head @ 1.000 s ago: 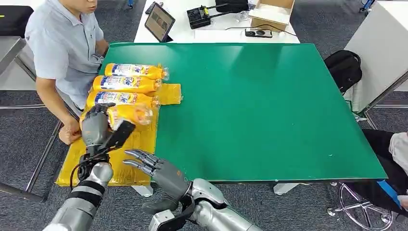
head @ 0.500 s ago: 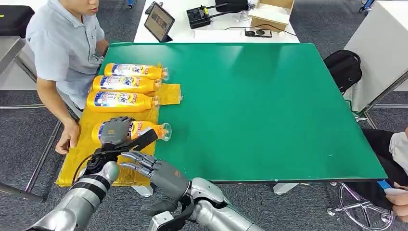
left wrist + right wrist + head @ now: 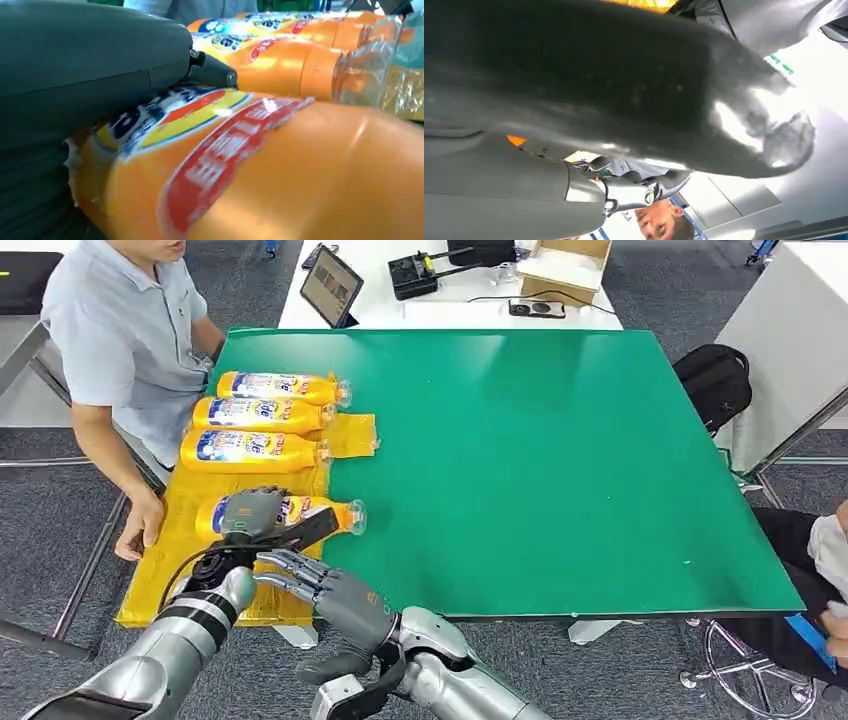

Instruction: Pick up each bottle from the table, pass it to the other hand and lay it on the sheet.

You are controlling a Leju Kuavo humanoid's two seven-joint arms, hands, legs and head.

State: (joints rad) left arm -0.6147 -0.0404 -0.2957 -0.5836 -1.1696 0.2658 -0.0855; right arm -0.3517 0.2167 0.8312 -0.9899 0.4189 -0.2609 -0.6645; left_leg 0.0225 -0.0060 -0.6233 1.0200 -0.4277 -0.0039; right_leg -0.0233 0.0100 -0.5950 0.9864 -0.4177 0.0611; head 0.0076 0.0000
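On the yellow sheet (image 3: 190, 585), the fourth bottle (image 3: 310, 512) is laid below three others (image 3: 258, 416), its cap overhanging the green table (image 3: 560, 460). It is clasped by the left hand (image 3: 252, 515), fingers wrapped over its label. The right hand (image 3: 325, 592) is held nearby, fingers apart and empty. If released carelessly, the bottle could be rolled off the sheet.

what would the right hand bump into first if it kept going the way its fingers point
Probably the left hand and its wrist, which sit just past the right hand fingertips, gripping the nearest bottle on the yellow sheet. Depth is unclear from the head view, so it might pass just short of them.
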